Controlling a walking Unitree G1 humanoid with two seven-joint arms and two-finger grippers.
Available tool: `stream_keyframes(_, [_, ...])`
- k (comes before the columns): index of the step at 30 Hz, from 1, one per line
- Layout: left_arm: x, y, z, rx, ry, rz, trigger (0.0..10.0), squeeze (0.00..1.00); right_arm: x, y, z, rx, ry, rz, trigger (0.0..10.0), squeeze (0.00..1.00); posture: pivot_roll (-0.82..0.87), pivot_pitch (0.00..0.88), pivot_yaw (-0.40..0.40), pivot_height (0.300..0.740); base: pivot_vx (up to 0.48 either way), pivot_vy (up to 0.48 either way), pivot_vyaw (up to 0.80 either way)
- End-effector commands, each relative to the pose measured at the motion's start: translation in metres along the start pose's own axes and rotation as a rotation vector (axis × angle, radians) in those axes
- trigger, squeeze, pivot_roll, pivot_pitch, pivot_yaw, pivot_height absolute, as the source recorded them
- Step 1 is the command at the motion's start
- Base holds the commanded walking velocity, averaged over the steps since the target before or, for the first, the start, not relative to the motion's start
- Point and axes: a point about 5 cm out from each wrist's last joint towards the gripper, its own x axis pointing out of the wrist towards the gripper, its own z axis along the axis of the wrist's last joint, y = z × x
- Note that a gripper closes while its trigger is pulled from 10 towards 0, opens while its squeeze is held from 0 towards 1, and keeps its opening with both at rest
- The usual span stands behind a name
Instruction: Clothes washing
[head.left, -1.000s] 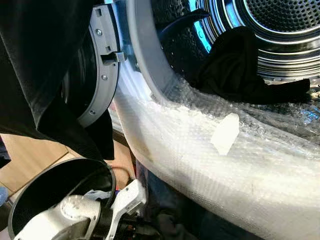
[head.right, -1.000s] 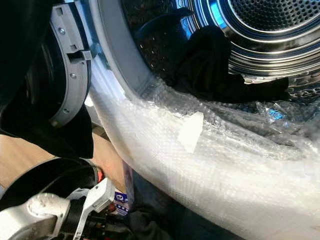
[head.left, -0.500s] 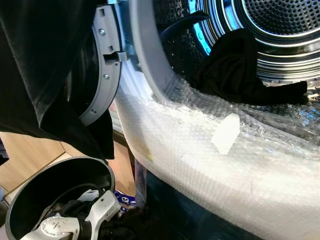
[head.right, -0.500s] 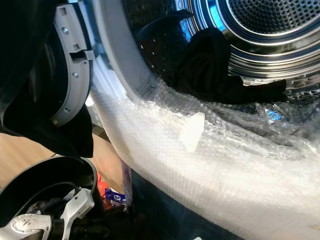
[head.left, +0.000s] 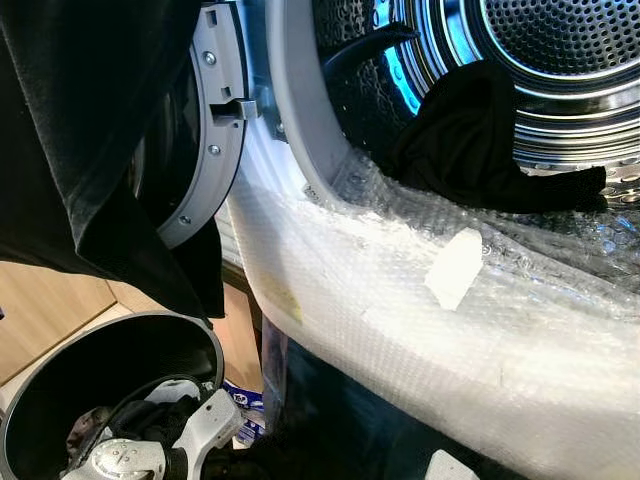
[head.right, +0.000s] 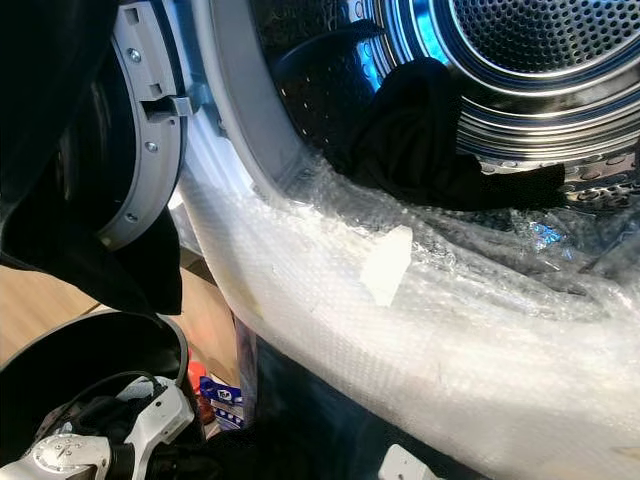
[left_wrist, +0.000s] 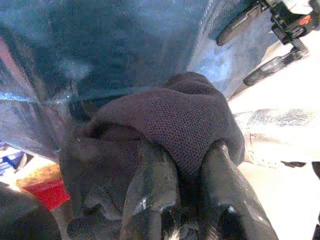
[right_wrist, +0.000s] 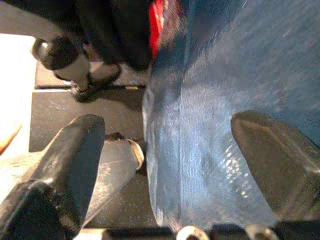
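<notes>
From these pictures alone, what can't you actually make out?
- Left gripper, left wrist view: the dark cloth it pinches hides its fingertips.
- Black garment in the drum, eye views: shapeless, its kind unclear.
- Black bin: cut off by the edge, contents in shadow.
- Blue surface, right wrist view: blurred, unidentifiable.

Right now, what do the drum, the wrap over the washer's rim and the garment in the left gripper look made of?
Drum: shiny perforated metal, likely stainless steel, with bright reflections. Wrap: translucent bubble-textured plastic, apparently bubble wrap. Garment: dark knit fabric with a visible mesh weave, pinched between the left gripper fingers; fibre unclear.
</notes>
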Motion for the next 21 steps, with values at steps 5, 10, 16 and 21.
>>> stream_keyframes(5, [0.008,0.003,0.014,0.079,-0.02,-0.01,0.0,0.0,-0.013,0.009,0.011,-0.022,-0.072,0.162,10.0,1.0,0.0,0.02,-0.004,0.74,0.0,0.0,0.0])
stream_keyframes(10, [0.021,0.0,0.025,0.127,-0.024,-0.054,0.0,0.0,-0.015,0.02,0.023,-0.029,-0.093,0.253,10.0,1.0,-0.01,0.025,-0.002,0.74,0.0,0.0,0.0])
stream_keyframes(16, [0.046,-0.018,0.037,0.189,-0.038,-0.171,0.0,0.0,0.001,0.015,0.043,-0.035,-0.115,0.14,10.0,1.0,-0.01,0.018,-0.005,0.74,0.0,0.0,0.0])
stream_keyframes(21, [0.053,-0.019,0.044,0.206,-0.054,-0.176,0.0,0.0,0.0,0.019,0.052,-0.032,-0.136,0.149,10.0,1.0,-0.01,0.016,-0.006,0.74,0.0,0.0,0.0])
